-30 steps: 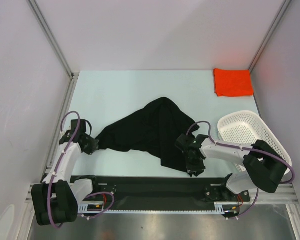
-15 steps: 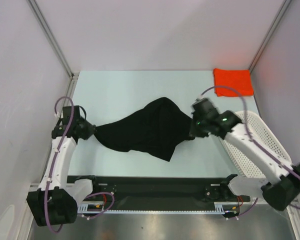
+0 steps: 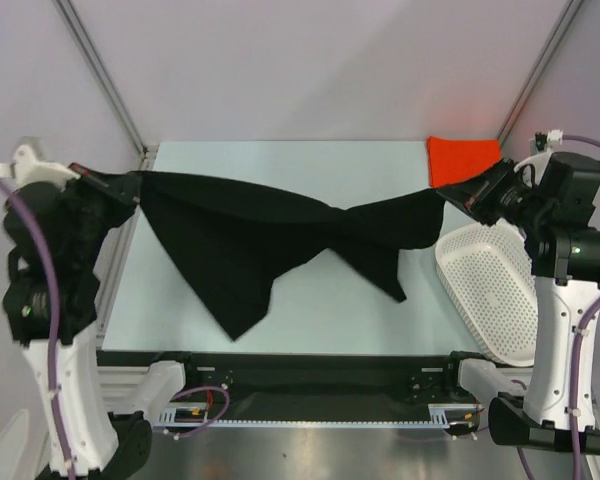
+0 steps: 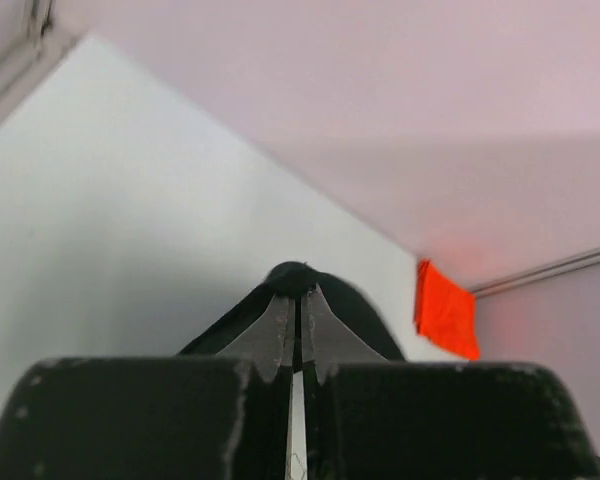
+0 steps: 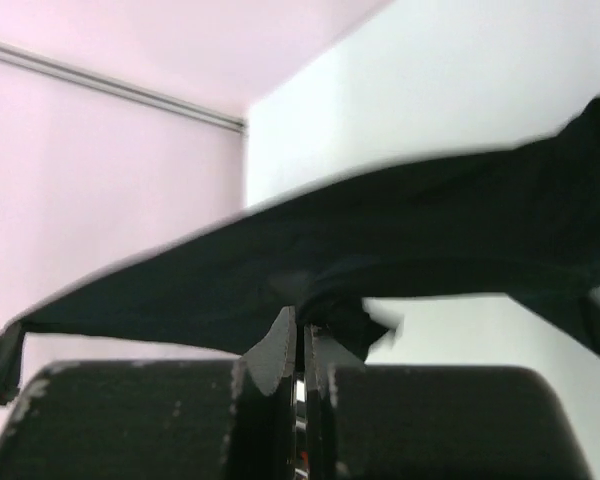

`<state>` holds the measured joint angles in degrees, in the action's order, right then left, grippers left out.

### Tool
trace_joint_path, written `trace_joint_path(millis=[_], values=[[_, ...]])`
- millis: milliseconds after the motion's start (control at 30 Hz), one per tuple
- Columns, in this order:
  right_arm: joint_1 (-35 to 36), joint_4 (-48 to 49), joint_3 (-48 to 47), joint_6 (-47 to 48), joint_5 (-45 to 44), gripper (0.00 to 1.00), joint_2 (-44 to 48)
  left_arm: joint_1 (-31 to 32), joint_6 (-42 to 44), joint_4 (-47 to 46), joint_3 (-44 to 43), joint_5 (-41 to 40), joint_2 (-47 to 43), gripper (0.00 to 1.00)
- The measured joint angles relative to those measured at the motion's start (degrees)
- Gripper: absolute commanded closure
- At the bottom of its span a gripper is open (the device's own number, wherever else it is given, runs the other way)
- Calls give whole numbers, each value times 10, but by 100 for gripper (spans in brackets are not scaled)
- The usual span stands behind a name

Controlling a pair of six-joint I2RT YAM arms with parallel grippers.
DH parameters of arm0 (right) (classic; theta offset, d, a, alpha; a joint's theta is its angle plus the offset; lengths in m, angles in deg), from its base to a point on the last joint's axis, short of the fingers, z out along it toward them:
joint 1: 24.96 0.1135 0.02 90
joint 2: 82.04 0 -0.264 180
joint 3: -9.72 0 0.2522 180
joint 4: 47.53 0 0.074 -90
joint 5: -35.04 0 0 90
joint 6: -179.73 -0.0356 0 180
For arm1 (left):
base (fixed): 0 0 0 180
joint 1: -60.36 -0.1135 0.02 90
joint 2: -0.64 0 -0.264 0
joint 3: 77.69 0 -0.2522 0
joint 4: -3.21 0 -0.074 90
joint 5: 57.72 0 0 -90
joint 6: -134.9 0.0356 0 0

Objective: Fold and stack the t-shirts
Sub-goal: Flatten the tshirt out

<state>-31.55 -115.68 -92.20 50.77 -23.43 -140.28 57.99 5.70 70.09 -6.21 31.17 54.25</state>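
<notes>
surface: pale blue-green table (image 3: 280, 165) boxed in by plain walls, with a white mesh basket (image 3: 490, 300) at the near right.
black t-shirt (image 3: 250, 235): strung in the air between both arms, twisted around its middle, a long flap hanging toward the near left.
orange-red t-shirt (image 3: 465, 160): folded flat at the far right corner.
left gripper (image 3: 130, 186): raised at the far left, fingers pinched closed on one end of the black cloth.
right gripper (image 3: 462, 192): raised at the right, clamped tight on the other end.
step in hand: likely spreading the shirt before laying it flat.
doing it well: hold both pinches firm, work the twist out, and lower both ends together so the flap lands smooth, apart from the basket and the orange-red t-shirt.
</notes>
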Motion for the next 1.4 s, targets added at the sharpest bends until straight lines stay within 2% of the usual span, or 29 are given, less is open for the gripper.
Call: trace_joint_path(millis=[133,267,433,567,767,1000,1133,1267,1400], values=[[-8,26,-68,-33,44,100,-41,0,28,2,-62,1,-38,100],[-16,82,-146,-68,71,100,-103,0,41,-21,-78,35,-46,100],[-37,143,-248,-103,94,100,-186,0,42,-56,-118,105,23,100],[-51,169,-308,-121,104,100,-211,0,41,-78,-170,141,76,100],[-52,201,-401,-130,111,100,-191,0,45,-71,-221,171,68,100],[-52,247,-512,-120,68,100,-118,0,73,-40,-250,167,-37,100],[-40,280,-562,-104,29,100,-76,0,83,-36,-315,160,-60,100],[-8,347,-556,-92,-28,100,-33,0,97,-35,-376,132,-60,100],[25,407,-539,-93,-69,100,-35,1,104,-55,-361,93,-71,100]])
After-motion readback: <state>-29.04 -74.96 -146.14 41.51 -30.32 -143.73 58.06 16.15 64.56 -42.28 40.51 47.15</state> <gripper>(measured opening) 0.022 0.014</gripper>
